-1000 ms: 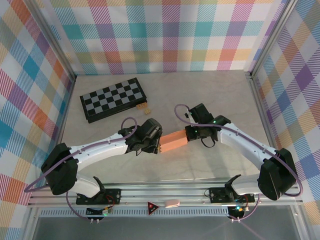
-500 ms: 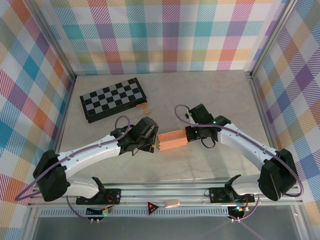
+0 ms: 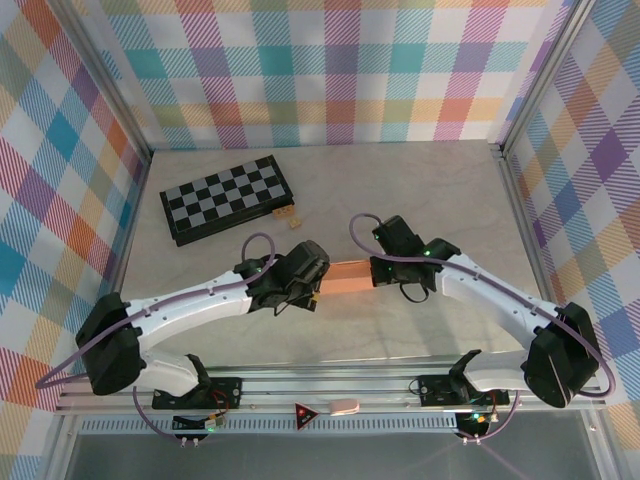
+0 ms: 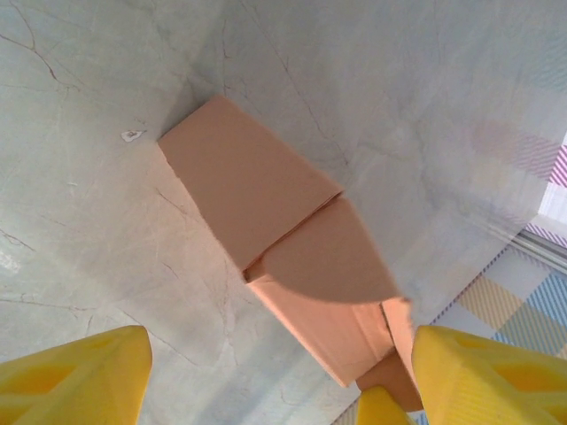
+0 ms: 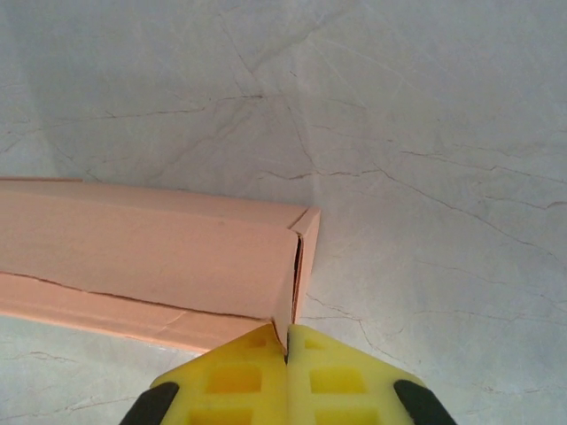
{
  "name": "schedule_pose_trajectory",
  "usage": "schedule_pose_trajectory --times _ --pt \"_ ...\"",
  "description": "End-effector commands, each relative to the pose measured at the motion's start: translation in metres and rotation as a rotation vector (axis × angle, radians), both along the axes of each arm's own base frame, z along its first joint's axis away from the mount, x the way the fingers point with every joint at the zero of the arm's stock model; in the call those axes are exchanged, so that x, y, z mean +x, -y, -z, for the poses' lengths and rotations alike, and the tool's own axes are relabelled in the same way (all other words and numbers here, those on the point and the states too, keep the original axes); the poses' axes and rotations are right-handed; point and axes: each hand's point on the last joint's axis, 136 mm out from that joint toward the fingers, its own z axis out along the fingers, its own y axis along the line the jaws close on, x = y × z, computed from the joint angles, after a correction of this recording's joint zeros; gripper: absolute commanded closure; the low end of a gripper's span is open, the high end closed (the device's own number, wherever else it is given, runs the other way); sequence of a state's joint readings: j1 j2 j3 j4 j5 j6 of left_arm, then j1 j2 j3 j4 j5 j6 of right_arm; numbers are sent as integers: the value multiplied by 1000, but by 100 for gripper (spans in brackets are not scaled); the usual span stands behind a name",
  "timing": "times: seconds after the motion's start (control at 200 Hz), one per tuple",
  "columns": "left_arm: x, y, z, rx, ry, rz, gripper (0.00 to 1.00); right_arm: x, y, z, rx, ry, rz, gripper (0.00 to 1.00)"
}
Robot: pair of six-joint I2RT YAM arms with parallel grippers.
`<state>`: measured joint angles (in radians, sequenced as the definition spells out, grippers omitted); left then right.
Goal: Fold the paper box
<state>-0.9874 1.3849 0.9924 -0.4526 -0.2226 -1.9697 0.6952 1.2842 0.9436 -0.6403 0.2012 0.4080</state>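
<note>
Both claws counted: your right claw (image 5: 288,343) pinched the box (image 5: 151,257) end shut, so you needed the wide-open left claw (image 4: 279,372) squared on the flap (image 4: 328,261) just ahead.

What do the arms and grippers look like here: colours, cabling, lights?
Left arm and right arm: white links, black joint housings, a purple cable looping along each. A green light glows on the right arm's wrist end. Left gripper and right gripper: yellow fingers with moulded grid recesses; the right's show black outer edges.
</note>
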Motion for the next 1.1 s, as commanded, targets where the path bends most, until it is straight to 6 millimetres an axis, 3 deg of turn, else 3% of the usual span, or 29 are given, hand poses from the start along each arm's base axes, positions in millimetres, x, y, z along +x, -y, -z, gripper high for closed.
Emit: schedule_pose_trajectory --times 0.0,0.205,0.57,0.875,1.03,1.095 --pt "9 9 -2 -226 -110 -358 23 -5 3 5 2 -3 26 100" --pt "20 10 1 -237 -65 -410 24 -11 5 12 -5 8 5 100" --pt "27 4 -27 -280 4 -440 25 -18 15 23 -46 25 -2 100" --pt "24 25 -10 -287 -54 -415 26 -17 11 21 -54 32 0 100" --pt "30 27 4 -281 -38 -441 36 -17 9 19 -54 38 -2 100" --pt "38 34 1 -318 -8 -447 41 -17 8 19 -53 36 -2 100"
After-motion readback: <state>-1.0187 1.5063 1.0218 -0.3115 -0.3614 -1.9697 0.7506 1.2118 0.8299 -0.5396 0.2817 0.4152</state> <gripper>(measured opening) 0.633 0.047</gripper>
